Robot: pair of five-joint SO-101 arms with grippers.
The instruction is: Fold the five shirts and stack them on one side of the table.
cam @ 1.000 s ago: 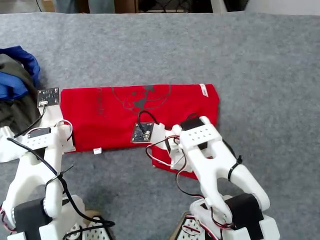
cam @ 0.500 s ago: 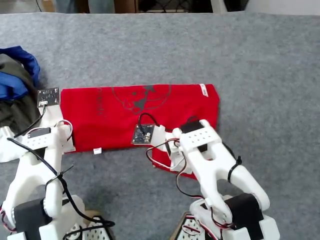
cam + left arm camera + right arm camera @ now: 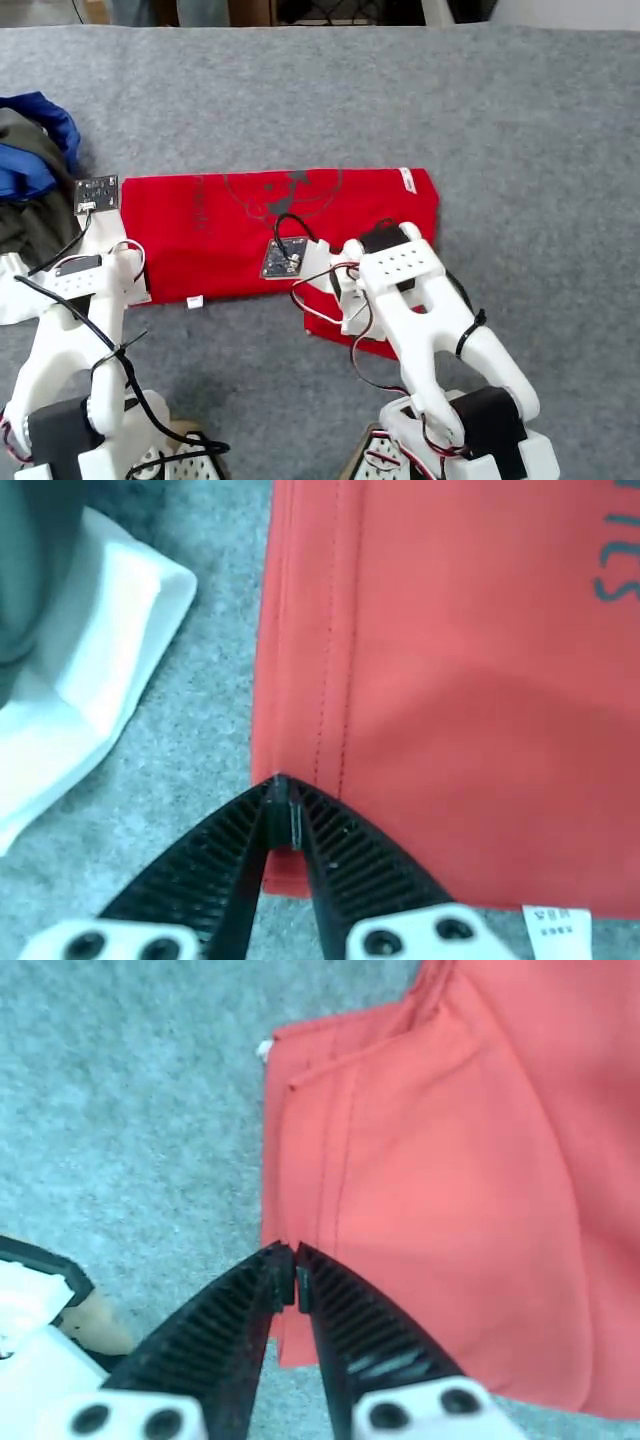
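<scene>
Left gripper (image 3: 282, 805) and right gripper (image 3: 292, 1275) each pinch the red shirt (image 3: 230, 225).
Lift both sides evenly toward 12 o'clock, so the cloth stays flat.

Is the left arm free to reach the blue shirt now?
Probably not yet: the left gripper is shut on the hem of the red shirt. The blue shirt lies near that arm, nothing between, so after release it likely could.

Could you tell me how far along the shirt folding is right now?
Early. The red shirt lies as a long band. The left gripper and right gripper pinch its near hem, seemingly for the next fold. The blue and dark clothes heaped beside it look unfolded.
</scene>
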